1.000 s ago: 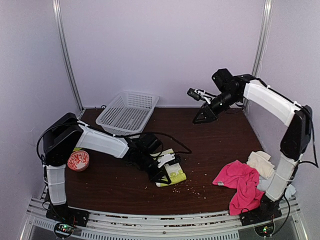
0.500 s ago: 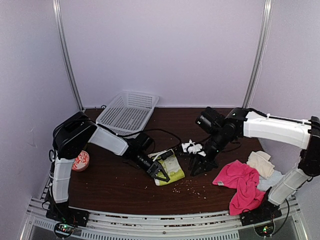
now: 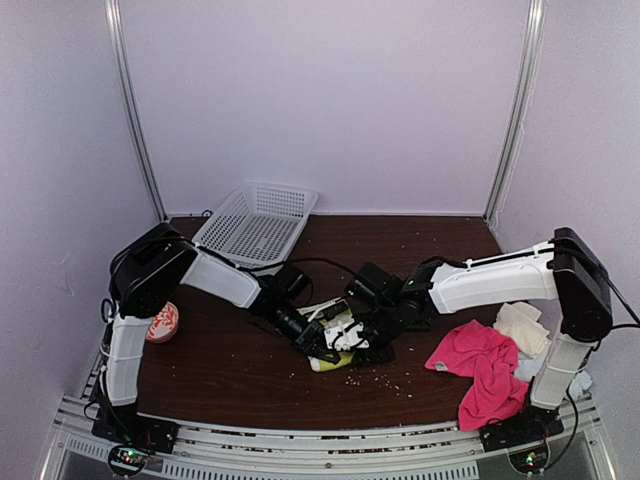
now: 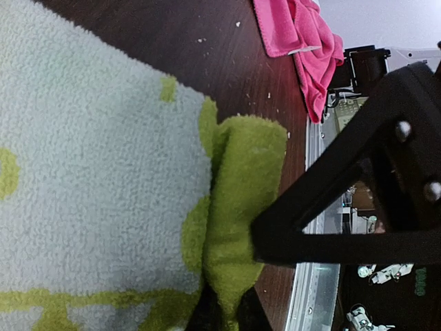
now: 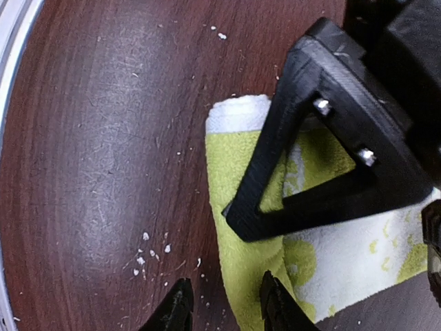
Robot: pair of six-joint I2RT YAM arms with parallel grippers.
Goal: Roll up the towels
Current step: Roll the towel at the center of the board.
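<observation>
Top external: round red thing [image 3: 158, 322] with a white pattern at the left edge of the worktop [image 3: 230, 375], beside the left arm's base; print too blurred to read. White lattice basket [image 3: 255, 225] at the back left, near the wall; every towel in sight out on the wood, well apart from it. Lime-yellow towel [image 3: 337, 361] near mid-worktop, toward the near edge, mostly hidden under both arms' tips. Hot-pink towel [image 3: 478, 365] heaped at the near right beside the right arm's base, one end trailing toward the near rail. Cream towel [image 3: 522, 326] bunched against its far right side, touching it.

Left wrist: small white tag [image 4: 301, 49] on the hot-pink towel's edge, too small to read. Pale patterned face of the lime-yellow towel filling the left of the view, a plain green fold doubled over along its edge. Left fingers [image 4: 242, 323] at the bottom of the view, pressed together on that green fold.

Right wrist: lime-yellow towel with its left edge turned over into a thick fold, white at the far end. Right fingers [image 5: 178, 312] spread apart, one tip over bare wood, the other over the towel, the folded edge between them and not clamped. Black triangular frame of a left finger lying across the towel just beyond. White crumbs [image 5: 148, 252] scattered on the dark wood beside the fold.
</observation>
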